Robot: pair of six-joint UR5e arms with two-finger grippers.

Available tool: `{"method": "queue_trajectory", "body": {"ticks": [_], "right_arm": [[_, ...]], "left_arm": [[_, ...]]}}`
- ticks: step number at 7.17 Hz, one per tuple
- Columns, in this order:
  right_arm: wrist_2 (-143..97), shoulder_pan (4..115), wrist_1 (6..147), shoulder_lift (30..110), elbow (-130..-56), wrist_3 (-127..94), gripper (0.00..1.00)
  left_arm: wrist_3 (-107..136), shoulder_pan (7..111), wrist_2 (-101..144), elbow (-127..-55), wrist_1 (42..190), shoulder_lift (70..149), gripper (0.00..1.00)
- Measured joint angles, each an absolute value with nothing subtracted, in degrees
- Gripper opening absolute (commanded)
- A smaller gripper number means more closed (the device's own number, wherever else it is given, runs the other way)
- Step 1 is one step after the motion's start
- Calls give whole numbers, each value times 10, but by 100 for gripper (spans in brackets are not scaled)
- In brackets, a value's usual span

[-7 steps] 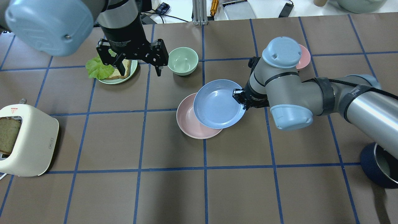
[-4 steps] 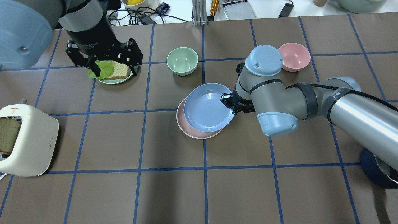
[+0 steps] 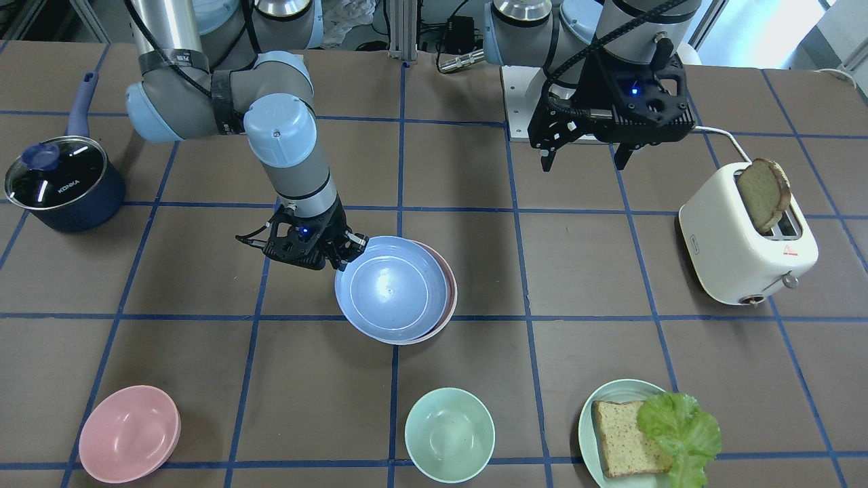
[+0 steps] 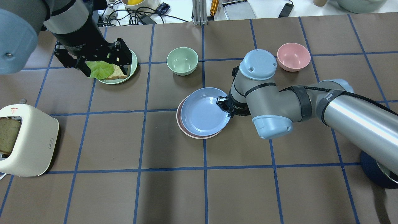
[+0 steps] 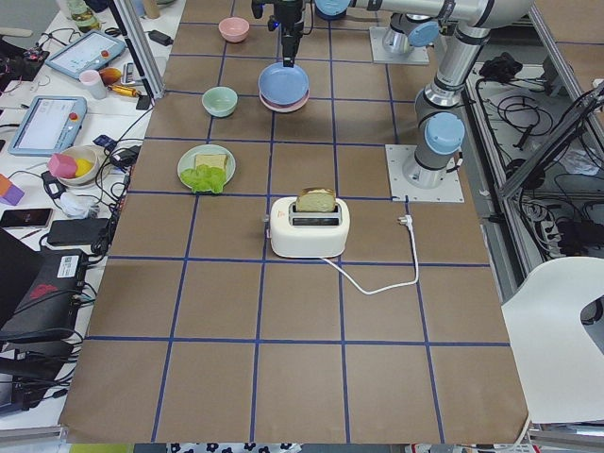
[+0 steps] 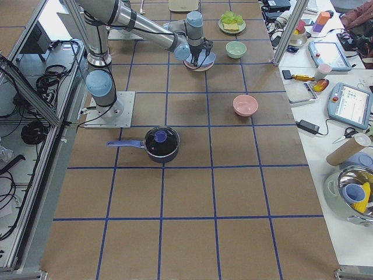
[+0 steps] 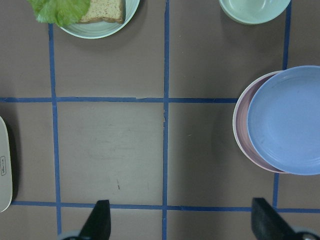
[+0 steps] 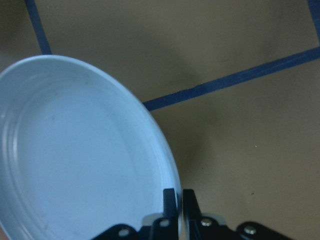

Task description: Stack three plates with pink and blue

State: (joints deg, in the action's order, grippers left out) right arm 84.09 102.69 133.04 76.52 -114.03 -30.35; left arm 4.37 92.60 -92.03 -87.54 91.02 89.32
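Note:
The light blue plate [image 4: 202,112] lies over the pale pink plate [image 4: 186,130], shifted a little toward my right gripper. Only a crescent of the pink rim [image 3: 450,293] shows. I cannot tell whether the plates touch. My right gripper [image 4: 224,107] is shut on the blue plate's rim, as the right wrist view [image 8: 178,197] shows, with the plate [image 8: 75,150] filling the left of that view. My left gripper [image 4: 105,70] is open and empty, high over the back left of the table. The cream-white plate is out of view.
A mint-green bowl [image 4: 182,60] and a pink bowl [image 4: 293,56] stand behind the plates. A pale green plate [image 4: 133,65] with bread and lettuce is at the back left. A toaster [image 4: 28,140] stands at the left edge and a blue pot [image 3: 57,177] at the right.
My right gripper has carried the blue plate leftward, so it now covers nearly all of the pink plate. My left arm has swung left, away from the mint bowl, still open.

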Motion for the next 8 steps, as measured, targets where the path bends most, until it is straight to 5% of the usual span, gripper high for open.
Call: {"method": "queue_trajectory", "body": {"ticks": [1,3,8], "right_arm": [[839,1029,1330,767,-1141,-305,52],[838,1026,1331,767,-1134,-302,64],[900,936,1126,778,-950,-95,72]], "left_arm": [[43,925,-920,-877,910,892,100],[43,925,-920,-877,909,890,100],[45,925,-919,-877,909,889,100]]}}
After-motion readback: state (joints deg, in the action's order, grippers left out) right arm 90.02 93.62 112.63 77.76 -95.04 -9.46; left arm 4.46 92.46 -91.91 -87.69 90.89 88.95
